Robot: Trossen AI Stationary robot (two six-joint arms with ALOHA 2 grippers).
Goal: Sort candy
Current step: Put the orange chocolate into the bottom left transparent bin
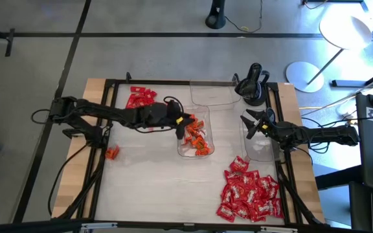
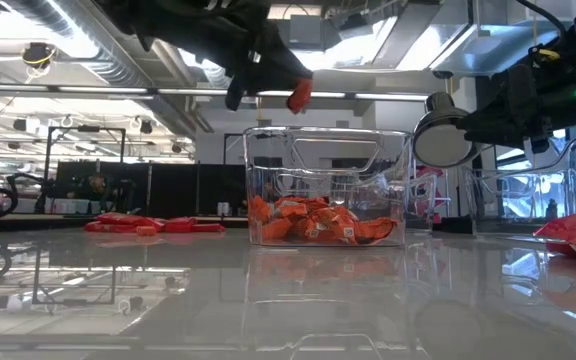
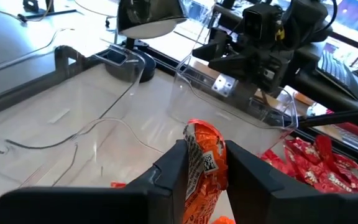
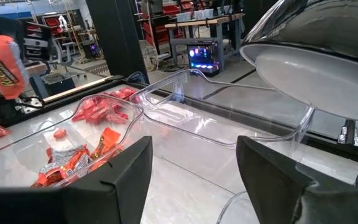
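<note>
My left gripper (image 1: 188, 121) hangs over the middle clear tray (image 1: 204, 123) and is shut on an orange candy (image 2: 299, 95). That tray holds several orange candies (image 2: 313, 220). Plain red candies (image 1: 138, 98) lie in a heap at the far left. Red candies with white marks (image 1: 250, 194) are piled at the near right. A single orange candy (image 1: 112, 153) lies on the table near the left edge. My right gripper (image 4: 194, 168) waits open at the table's right, above another clear tray (image 1: 259, 147), with nothing between its fingers. My left gripper pinches the orange candy between its two fingers (image 3: 171, 168), with the wrapper's upper end (image 3: 204, 140) sticking out past the fingertips. The fingers reach in from the table's left, nearly level. The candy is lifted clear, well above the middle tray's rim.
A third clear tray (image 1: 212, 96) stands at the far middle. A dark lamp (image 1: 251, 84) with a round head (image 2: 440, 140) stands at the far right, close to my right arm. A black frame (image 1: 109, 84) runs around the table.
</note>
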